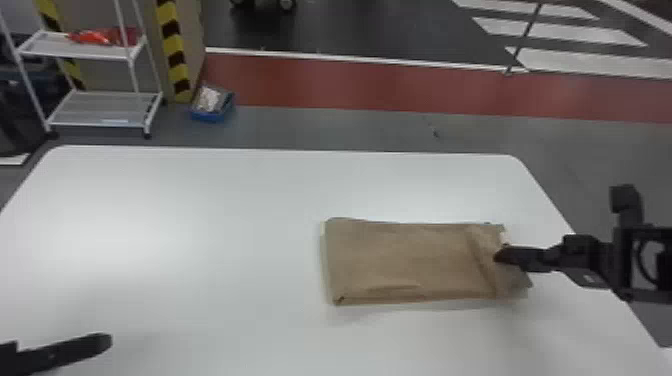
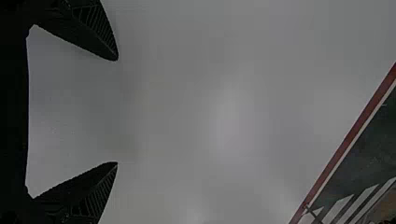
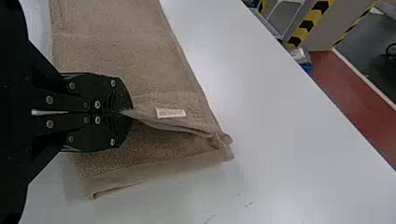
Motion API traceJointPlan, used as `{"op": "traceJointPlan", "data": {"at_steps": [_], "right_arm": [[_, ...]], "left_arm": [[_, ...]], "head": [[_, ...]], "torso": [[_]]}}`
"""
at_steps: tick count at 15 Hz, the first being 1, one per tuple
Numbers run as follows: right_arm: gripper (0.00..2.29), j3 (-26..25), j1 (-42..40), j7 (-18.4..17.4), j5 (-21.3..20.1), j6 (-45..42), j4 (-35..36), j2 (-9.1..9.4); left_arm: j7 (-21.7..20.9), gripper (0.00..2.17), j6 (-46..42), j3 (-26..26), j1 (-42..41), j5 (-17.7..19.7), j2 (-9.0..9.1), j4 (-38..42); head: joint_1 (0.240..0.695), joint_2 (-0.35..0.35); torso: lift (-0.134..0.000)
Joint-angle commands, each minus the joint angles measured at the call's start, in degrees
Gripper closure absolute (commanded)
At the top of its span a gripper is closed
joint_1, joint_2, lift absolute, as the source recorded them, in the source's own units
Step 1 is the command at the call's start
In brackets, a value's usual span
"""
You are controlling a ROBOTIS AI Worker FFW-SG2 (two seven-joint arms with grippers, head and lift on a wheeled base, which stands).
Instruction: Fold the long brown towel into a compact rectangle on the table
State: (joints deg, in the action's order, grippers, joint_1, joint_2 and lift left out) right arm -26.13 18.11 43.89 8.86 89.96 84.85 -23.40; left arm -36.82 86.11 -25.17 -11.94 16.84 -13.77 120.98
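White cloth tag [image 3: 171, 113]: reddish print
Brown towel [image 1: 405, 260]: long axis parallels white table's [image 1: 200, 200] far edge
Black right gripper [image 1: 502, 256]: pinching towel
Left gripper [image 1: 65, 350]: wide

The bench [image 1: 200, 200] is big, white and flat, with round corners at its far side. Pale, shiny patches of light show on its top. The brown towel [image 1: 410, 260] lies on the right part of the bench, long from left to right. It has folded layers, and near its right end one layer sticks up a bit. A little white tag [image 3: 171, 113] is on that layer. Tiny marks [image 3: 248, 204] dot the bench near that end.
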Motion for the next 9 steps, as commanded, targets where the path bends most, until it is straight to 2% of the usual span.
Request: {"op": "traceJointPlan", "data": {"at_steps": [1,4,6,7,8,9], "right_arm": [[1.17,0.29,1.40,-0.12,-0.69,0.12,-2.49,0.02],[1.17,-0.24,1.14,-0.21,0.11,0.12,-2.40,0.02],[1.17,-0.67,0.96,0.31,0.72,0.12,0.50,0.02],[1.17,-3.66,1.40,0.31,1.16,0.12,1.90,-0.59],[1.17,-5.16,1.75,0.23,2.13,0.12,1.73,-2.17],[1.17,-4.72,1.49,-0.04,1.69,0.12,0.94,-2.88]], "left_arm": [[-0.01,0.08,-0.02,-0.41,-0.27,0.04,-0.20,0.04],[0.08,0.08,-0.19,-0.32,-0.27,0.04,-0.12,0.04],[0.08,0.08,-0.19,-0.23,-0.27,0.04,-0.12,-0.05],[0.08,0.08,-0.19,-0.32,-0.27,0.04,-0.12,0.04],[-0.01,0.08,-0.02,-0.49,-0.36,0.12,-0.12,-0.05],[-0.18,0.08,-0.54,-0.58,-0.63,0.21,-0.12,-0.05]], "head": [[0.695,-0.142],[0.695,-0.138],[0.695,-0.136],[0.695,-0.135],[0.695,-0.135],[0.695,-0.142]], "torso": [[-0.123],[-0.123],[-0.123],[-0.123],[-0.123],[-0.123]]}}
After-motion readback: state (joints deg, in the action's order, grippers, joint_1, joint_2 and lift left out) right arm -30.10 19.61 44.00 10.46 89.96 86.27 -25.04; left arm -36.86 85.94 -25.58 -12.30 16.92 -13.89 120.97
